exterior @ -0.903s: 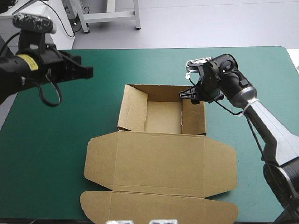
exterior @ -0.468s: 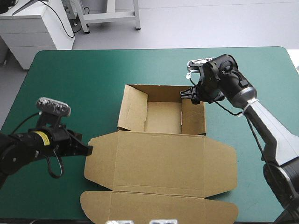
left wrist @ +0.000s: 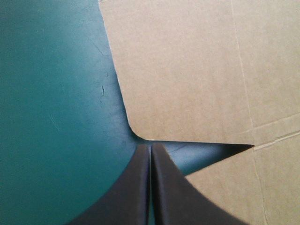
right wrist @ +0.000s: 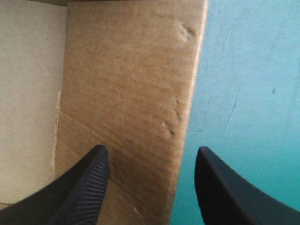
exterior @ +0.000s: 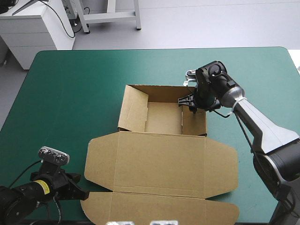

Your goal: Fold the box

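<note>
1. In the middle of the high view lies the box (exterior: 161, 161), on the teal-green cover (exterior: 70, 84). Its tray (exterior: 164, 117) has four walls raised, and its lid (exterior: 159, 154) lies flat toward the bottom edge of the frame. The right gripper (exterior: 191, 107) hangs over the tray's right wall (exterior: 194, 123), right of the centre. The left gripper (exterior: 83, 194) sits low at the lower left, just beside the corner of the lid's outer flap.
2. In the left wrist view, the left gripper (left wrist: 151, 149) has its jaws pressed together and holds nothing. The tips point into the notch between two flaps of the box (left wrist: 187, 70).
3. In the right wrist view, the right gripper (right wrist: 151, 157) has its jaws wide apart, and the wall of the box (right wrist: 126, 70) stands between them, not pinched.
4. I judge the task about half done: the tray is formed, but the lid and its flaps are not yet folded.
</note>
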Motion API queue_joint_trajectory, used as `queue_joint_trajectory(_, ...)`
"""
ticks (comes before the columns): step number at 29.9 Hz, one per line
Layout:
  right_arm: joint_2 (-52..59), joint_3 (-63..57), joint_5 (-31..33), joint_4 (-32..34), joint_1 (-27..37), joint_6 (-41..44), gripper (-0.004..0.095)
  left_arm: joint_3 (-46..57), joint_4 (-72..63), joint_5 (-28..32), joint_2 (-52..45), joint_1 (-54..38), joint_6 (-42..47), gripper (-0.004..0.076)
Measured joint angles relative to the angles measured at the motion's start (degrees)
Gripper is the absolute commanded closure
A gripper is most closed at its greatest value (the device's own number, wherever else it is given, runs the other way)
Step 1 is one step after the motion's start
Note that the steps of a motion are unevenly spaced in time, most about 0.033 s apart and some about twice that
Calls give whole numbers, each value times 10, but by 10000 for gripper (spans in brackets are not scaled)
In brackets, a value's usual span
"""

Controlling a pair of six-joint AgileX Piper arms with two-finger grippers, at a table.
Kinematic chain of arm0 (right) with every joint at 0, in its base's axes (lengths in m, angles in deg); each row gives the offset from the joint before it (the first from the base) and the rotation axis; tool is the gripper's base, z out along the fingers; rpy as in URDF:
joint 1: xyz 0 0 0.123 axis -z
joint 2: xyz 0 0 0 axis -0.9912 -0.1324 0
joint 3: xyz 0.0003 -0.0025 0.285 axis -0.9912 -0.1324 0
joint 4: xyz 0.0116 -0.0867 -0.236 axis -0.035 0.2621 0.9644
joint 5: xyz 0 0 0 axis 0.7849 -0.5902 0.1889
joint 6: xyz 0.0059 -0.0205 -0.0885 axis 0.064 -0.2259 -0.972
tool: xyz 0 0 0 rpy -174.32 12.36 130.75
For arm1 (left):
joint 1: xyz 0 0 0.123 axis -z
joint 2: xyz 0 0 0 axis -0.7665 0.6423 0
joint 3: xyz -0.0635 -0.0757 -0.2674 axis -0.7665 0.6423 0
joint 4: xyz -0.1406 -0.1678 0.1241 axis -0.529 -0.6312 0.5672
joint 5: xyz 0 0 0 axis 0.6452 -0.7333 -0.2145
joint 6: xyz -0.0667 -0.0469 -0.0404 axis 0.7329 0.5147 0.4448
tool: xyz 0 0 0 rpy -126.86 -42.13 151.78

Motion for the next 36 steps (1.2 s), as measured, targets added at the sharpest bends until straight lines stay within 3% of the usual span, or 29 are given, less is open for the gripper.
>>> queue_joint_trajectory(3, -16, -3, -1, -7, 0, -2, 417, 7, -1, 2, -18, 0, 0, 732)
queue_joint_trajectory(5, -25, -3, -2, -21, 0, -16, 490, 7, -2, 3, -20, 0, 0, 732)
queue_joint_trajectory(11, -40, -3, -5, -31, 1, -24, 932, 12, -2, 4, -21, 0, 0, 732)
queue_joint_trajectory(26, -38, -4, -7, -23, 15, 23, 928, 12, -2, -21, -22, 0, 0, 732)
queue_joint_trajectory(36, -8, -4, -7, -7, 186, -44, 928, 12, -3, -21, -22, 0, 0, 732)
